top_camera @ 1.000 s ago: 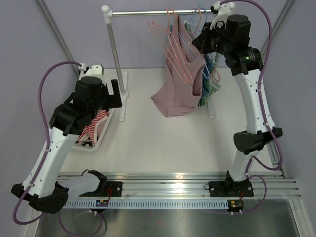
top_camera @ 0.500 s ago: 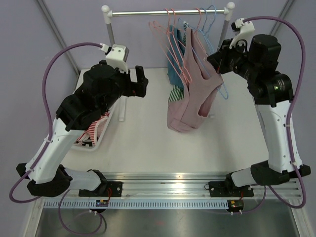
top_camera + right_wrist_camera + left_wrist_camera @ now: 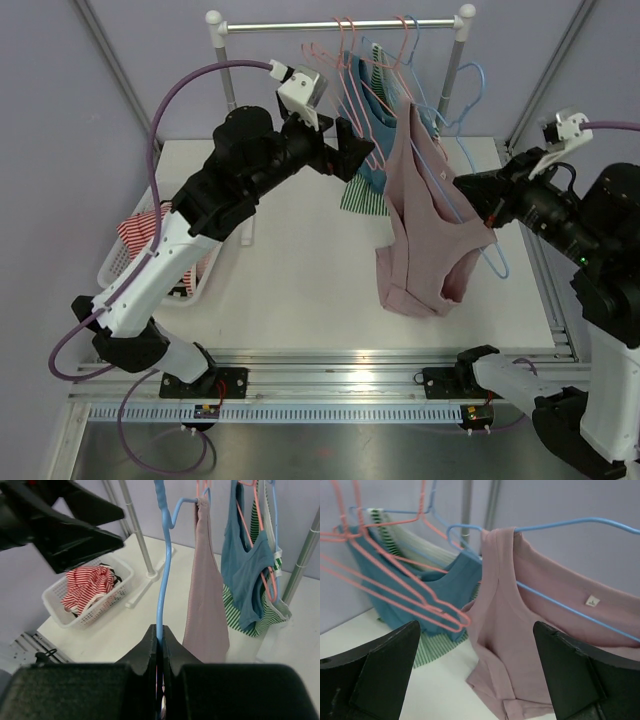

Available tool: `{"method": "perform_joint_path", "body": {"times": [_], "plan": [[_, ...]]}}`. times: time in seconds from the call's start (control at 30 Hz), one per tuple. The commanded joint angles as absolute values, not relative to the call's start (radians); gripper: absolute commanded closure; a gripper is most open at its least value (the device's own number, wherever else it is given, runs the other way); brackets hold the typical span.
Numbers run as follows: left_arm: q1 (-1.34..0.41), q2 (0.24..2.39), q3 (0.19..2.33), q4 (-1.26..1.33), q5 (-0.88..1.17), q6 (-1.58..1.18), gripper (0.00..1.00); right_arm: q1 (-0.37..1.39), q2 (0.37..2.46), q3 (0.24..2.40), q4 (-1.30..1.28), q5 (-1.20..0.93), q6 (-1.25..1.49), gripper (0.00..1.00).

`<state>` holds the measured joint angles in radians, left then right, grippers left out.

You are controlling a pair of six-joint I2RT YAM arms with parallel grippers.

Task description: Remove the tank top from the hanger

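Note:
The mauve tank top hangs on a blue wire hanger, off the rail and in the air above the table's right half. My right gripper is shut on the hanger's wire; in the right wrist view the jaws pinch the blue hanger, and the tank top hangs just right of it. My left gripper is open and empty, up beside the rack to the left of the tank top. In the left wrist view its gripper faces the tank top and the hanger.
The rack rail holds pink hangers, a blue top and a green striped garment. A white basket with red striped cloth stands at the left. The rack's right post is behind the hanger.
My right arm has pulled the hanger with the tank top off the rail, toward the front right. My left arm has swung up and to the right, toward the tank top.

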<state>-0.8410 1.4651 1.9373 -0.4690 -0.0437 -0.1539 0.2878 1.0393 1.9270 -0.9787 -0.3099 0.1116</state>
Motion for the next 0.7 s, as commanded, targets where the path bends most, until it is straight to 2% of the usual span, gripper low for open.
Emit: {"method": "perform_joint_path", "body": {"times": [0.0,0.13,0.27,0.37,0.4,0.43,0.5,0.57,0.6,0.63,0.67], "plan": [[-0.857,1.494,1.968,-0.312,0.13,-0.143,0.02,0.291,0.994,1.918,-0.93,-0.383,0.16,1.0],[-0.896,1.514,1.944,-0.236,0.134,-0.129,0.05,0.291,0.968,1.91,-0.92,-0.465,0.173,1.0],[-0.904,1.56,1.986,-0.255,0.101,-0.117,0.16,0.29,0.957,1.907,-0.905,-0.497,0.187,1.0],[-0.904,1.588,2.003,-0.276,0.063,-0.101,0.4,0.291,0.95,1.896,-0.891,-0.505,0.187,1.0],[-0.904,1.592,2.006,-0.29,0.054,-0.1,0.57,0.288,0.948,1.893,-0.888,-0.5,0.186,1.0],[-0.904,1.594,2.003,-0.294,0.042,-0.092,0.65,0.291,0.948,1.893,-0.888,-0.482,0.183,1.0],[-0.904,1.583,1.988,-0.299,0.032,-0.087,0.73,0.29,0.951,1.89,-0.884,-0.465,0.176,1.0],[-0.904,1.559,1.945,-0.281,0.023,-0.084,0.74,0.29,0.96,1.882,-0.882,-0.448,0.172,1.0],[-0.904,1.552,1.931,-0.275,0.021,-0.081,0.77,0.29,0.963,1.879,-0.873,-0.446,0.173,1.0],[-0.904,1.545,1.922,-0.269,0.018,-0.077,0.83,0.29,0.969,1.873,-0.87,-0.451,0.175,1.0],[-0.904,1.54,1.916,-0.268,0.005,-0.074,0.98,0.291,0.971,1.871,-0.865,-0.456,0.176,1.0]]}}
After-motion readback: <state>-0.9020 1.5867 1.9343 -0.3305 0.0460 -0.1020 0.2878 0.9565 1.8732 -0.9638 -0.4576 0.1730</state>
